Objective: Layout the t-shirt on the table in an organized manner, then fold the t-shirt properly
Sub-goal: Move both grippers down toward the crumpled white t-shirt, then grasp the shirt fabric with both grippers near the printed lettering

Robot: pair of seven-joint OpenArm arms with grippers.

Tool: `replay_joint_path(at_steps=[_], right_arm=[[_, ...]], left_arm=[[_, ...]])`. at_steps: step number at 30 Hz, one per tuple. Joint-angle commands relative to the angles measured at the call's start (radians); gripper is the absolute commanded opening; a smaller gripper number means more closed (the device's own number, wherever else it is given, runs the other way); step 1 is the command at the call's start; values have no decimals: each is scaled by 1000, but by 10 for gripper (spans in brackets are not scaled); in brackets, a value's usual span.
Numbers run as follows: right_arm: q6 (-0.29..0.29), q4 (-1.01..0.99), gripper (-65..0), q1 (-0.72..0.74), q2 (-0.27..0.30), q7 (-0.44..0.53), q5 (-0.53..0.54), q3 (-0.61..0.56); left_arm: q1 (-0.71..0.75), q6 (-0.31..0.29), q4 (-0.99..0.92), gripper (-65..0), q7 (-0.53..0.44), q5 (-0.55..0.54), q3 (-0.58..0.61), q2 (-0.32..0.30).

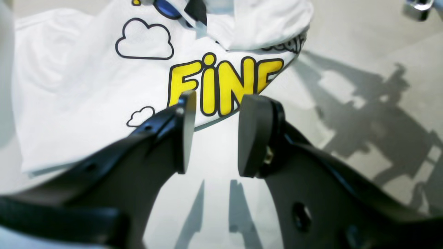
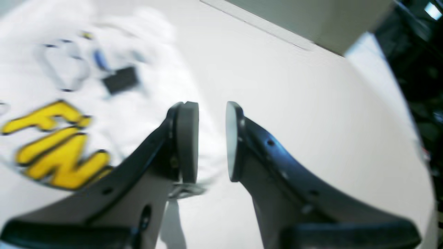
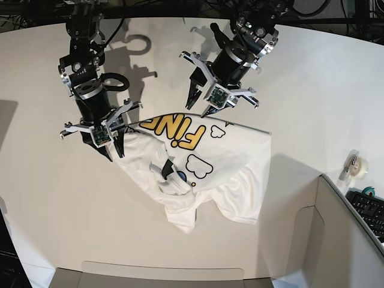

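Left wrist: left gripper point(image 1: 214, 133) parted and empty at frame center, the t-shirt point(image 1: 86, 86) upper left on the table point(image 1: 346, 41). Right wrist: right gripper point(image 2: 211, 141) slightly parted, empty, shirt blurred at left, grey panel point(image 2: 311, 20) upper right. Base: shirt crumpled mid-frame, tape roll point(image 3: 358, 167) and keyboard point(image 3: 367, 210) at right edge.

1. This looks like a robotics lab: two black arms are mounted over a wide white table point(image 3: 48, 204).
2. Cables point(image 3: 180, 7) hang along the far edge.
3. A keyboard point(image 3: 367, 211) and what may be a tape roll point(image 3: 357, 168) sit at the right.
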Motion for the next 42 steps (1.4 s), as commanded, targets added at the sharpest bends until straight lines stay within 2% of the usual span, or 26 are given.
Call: replay_joint_path(at_steps=[1,5,8,11,14,21,27,34,42], right_arm=[[12,-1,-508,12,7,21,1,3],[12,-59,-496,12,8,21,0,1],[12,-84,-421,12,8,21,1,1],[15,-84,-314,12,8,21,1,1],[17,-93,-263,23,30,21,-2,1],[21,-211,-267,137,117,21,1,-62],[96,-283,-267,192,120,21,1,-140],[104,-322,-267,177,123,21,1,-169],[103,-432,-267,235,120,29,1,-175]], left_arm=[[-6,5,17,-453,-27,0,-4,1],[-6,5,17,-452,-23,0,-4,1],[-6,5,15,-452,-25,0,-38,1],[0,5,15,-451,-27,0,-68,1],[0,5,15,-451,-27,0,-71,1],[0,5,15,-451,-27,0,-68,3],[1,5,15,-451,-28,0,-68,3],[1,5,15,-451,-28,0,-71,3],[1,5,15,-451,-28,0,-68,3]])
